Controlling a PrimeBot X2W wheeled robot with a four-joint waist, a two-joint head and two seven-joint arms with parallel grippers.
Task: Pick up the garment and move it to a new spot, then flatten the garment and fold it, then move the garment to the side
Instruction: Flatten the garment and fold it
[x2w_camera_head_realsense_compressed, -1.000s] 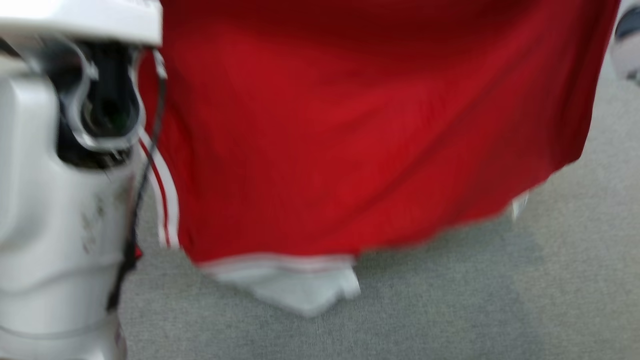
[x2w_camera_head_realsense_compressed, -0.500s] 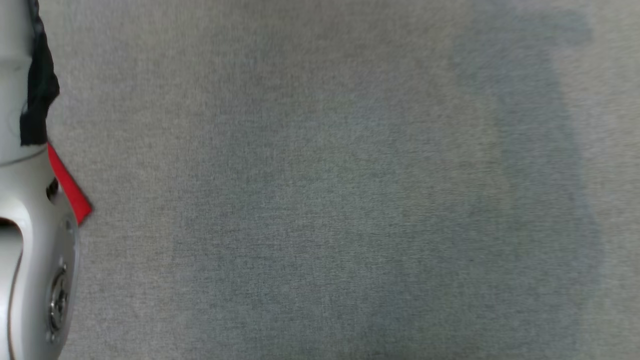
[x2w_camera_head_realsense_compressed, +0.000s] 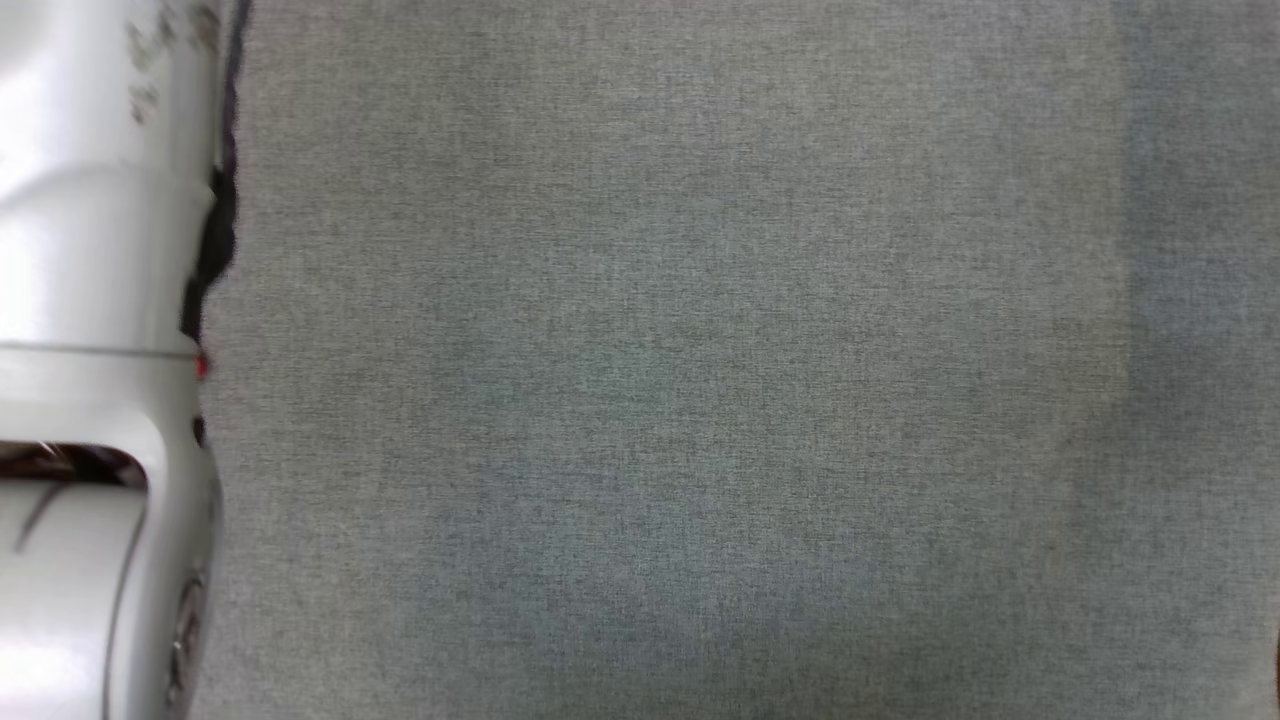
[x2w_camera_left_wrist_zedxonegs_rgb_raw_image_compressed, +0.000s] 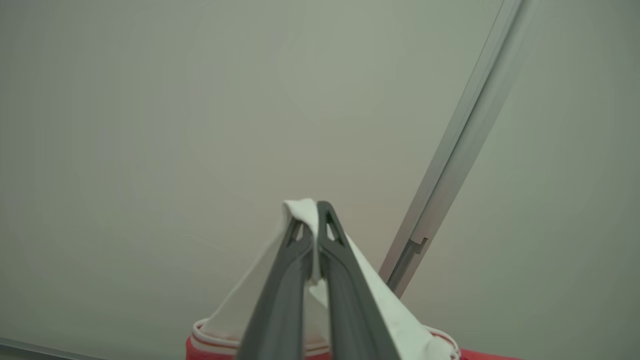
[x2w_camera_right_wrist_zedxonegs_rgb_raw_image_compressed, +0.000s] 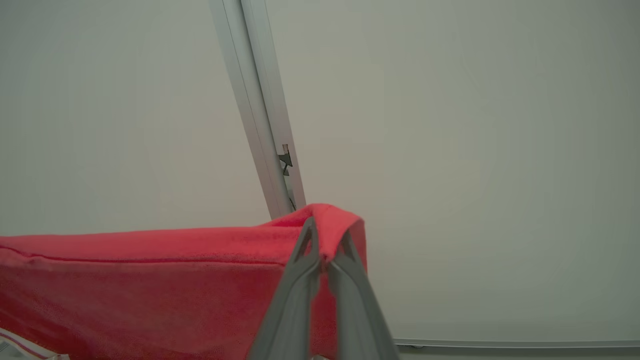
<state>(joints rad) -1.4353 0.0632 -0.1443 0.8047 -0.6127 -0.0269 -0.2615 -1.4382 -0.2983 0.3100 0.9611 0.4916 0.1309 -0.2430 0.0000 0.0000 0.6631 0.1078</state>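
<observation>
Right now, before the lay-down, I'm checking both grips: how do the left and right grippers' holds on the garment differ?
The dark-fingered left gripper pinches white cloth; the dark-fingered right gripper pinches red cloth. At the left gripper the red, white-trimmed garment spreads back on both sides; from the right gripper its edge stretches off to one side. Shared: both sets of jaws are shut on the garment.

Grey, fine-woven surface (x2w_camera_head_realsense_compressed: 700, 300), flat and even. Soft darker patch at near centre. Another darker band along the far right.
</observation>
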